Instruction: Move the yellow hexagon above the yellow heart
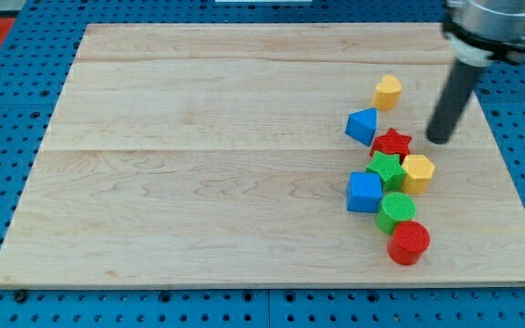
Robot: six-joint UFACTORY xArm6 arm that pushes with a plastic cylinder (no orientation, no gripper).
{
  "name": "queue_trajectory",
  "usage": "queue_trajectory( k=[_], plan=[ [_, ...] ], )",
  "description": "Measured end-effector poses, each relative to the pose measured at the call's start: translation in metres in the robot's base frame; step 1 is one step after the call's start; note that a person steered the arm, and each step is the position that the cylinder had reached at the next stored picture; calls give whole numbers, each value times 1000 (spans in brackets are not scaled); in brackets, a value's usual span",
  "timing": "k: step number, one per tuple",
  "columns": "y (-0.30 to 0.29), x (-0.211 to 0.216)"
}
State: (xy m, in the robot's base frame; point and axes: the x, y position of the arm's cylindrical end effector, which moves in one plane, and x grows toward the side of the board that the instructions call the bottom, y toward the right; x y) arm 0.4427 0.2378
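Note:
The yellow hexagon (pixel 418 172) lies at the view's right, touching the green star (pixel 386 168) on its left. The yellow heart (pixel 387 92) lies apart, higher and a little left of the hexagon. My tip (pixel 438 139) is on the board just above and slightly right of the yellow hexagon, to the right of the red star (pixel 392 143), with a small gap to both. The rod rises toward the view's top right.
A blue triangular block (pixel 362 126) sits left of the red star. A blue cube (pixel 365 192), a green cylinder (pixel 395 211) and a red cylinder (pixel 409 242) run downward below the green star. The wooden board (pixel 199 164) lies on a blue pegboard.

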Motion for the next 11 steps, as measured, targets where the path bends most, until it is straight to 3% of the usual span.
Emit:
queue_trajectory(
  k=[1, 3, 4, 5, 6, 7, 8, 9, 10, 11],
  plan=[
    [-20, 48],
    [-27, 32],
    [-59, 17],
    [-71, 46],
    [-32, 12],
    [-48, -67],
    [-85, -107],
    [-96, -104],
    [-65, -130],
    [-98, -176]
  ],
)
